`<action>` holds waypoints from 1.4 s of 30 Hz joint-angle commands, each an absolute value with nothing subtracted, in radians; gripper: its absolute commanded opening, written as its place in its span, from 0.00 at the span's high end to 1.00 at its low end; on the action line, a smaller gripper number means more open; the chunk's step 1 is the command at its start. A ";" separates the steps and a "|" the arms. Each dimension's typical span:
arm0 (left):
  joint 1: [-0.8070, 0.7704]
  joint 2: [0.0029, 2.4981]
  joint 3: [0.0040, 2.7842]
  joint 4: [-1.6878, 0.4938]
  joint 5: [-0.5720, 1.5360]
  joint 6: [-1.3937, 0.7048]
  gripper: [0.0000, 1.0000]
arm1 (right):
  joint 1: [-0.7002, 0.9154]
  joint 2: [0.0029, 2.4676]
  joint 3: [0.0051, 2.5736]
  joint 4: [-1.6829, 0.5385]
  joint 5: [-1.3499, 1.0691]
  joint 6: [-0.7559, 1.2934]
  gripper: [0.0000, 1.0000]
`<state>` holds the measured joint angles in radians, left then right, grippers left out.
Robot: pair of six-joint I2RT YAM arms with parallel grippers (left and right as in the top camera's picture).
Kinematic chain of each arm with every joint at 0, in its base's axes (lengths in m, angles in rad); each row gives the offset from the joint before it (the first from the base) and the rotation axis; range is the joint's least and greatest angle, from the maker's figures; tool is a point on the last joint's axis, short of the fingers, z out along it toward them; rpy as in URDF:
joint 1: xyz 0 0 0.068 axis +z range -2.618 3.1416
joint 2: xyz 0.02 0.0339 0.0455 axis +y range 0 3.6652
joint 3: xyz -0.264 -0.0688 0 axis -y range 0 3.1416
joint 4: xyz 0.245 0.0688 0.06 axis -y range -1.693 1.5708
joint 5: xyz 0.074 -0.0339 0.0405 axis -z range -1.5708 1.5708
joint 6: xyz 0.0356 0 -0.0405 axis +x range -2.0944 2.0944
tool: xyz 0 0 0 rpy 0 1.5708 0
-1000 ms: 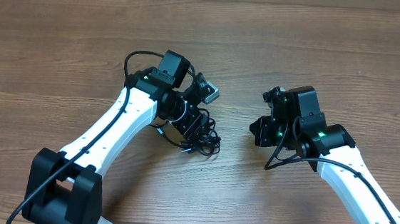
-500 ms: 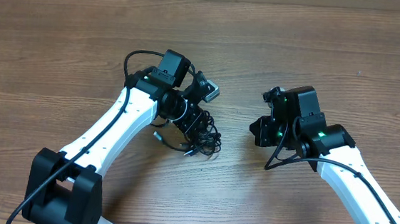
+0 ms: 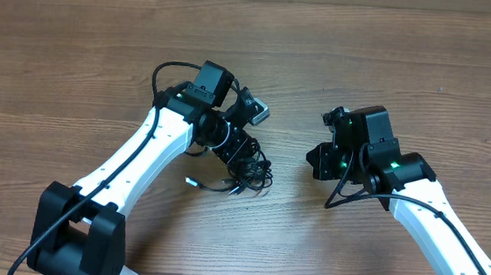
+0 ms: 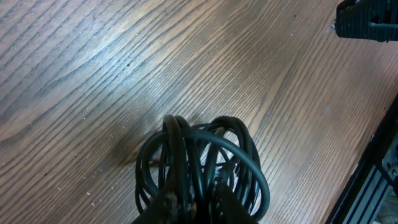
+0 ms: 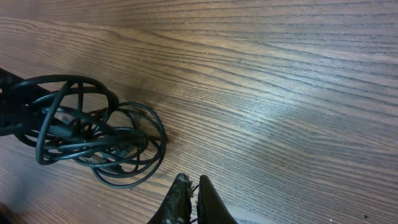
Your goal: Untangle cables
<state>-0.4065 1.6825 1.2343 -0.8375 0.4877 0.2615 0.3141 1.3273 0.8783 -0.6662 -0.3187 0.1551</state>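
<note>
Hanging bunched from the clamped left gripper (image 3: 241, 154), the cables (image 3: 252, 171) sit mid-table (image 3: 77, 45). Only the overhead view shows a silvery plug (image 3: 191, 182) trailing. The right wrist view shows the right gripper (image 5: 191, 182) closed, empty and apart.

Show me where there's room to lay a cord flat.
The far strip of wooden table beyond both arms is bare, as is the patch left of the left arm. Crowded: the cable tangle at the left tool, and the gap from it to the right tool.

Glossy cables (image 4: 180, 155); matt grained wooden table (image 3: 77, 45).
</note>
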 commanded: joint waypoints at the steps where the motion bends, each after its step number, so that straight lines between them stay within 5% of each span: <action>1: -0.415 1.685 1.226 -0.833 0.483 0.251 0.91 | 0.313 1.325 0.886 -0.662 -0.331 0.145 0.96; 12: -0.411 1.667 1.299 -0.834 0.646 0.194 0.96 | 0.313 1.325 0.886 -0.659 -0.609 0.023 0.84; 24: -0.347 1.666 1.409 -0.889 0.889 0.194 0.96 | 0.313 1.325 0.886 -0.659 -0.548 -0.061 0.77; 31: -0.329 1.666 1.439 -0.907 0.948 0.194 0.96 | 0.313 1.325 0.886 -0.645 -0.609 -0.061 0.32; 34: -0.329 1.666 1.451 -0.901 0.994 0.194 0.96 | 0.313 1.325 0.886 -0.623 -0.683 -0.060 0.26; 37: -0.329 1.666 1.469 -0.902 1.005 0.178 0.96 | 0.313 1.325 0.886 -0.602 -0.697 -0.061 0.29; 42: -0.326 1.665 1.503 -0.907 1.089 0.179 0.96 | 0.313 1.325 0.886 -0.581 -0.539 -0.049 0.71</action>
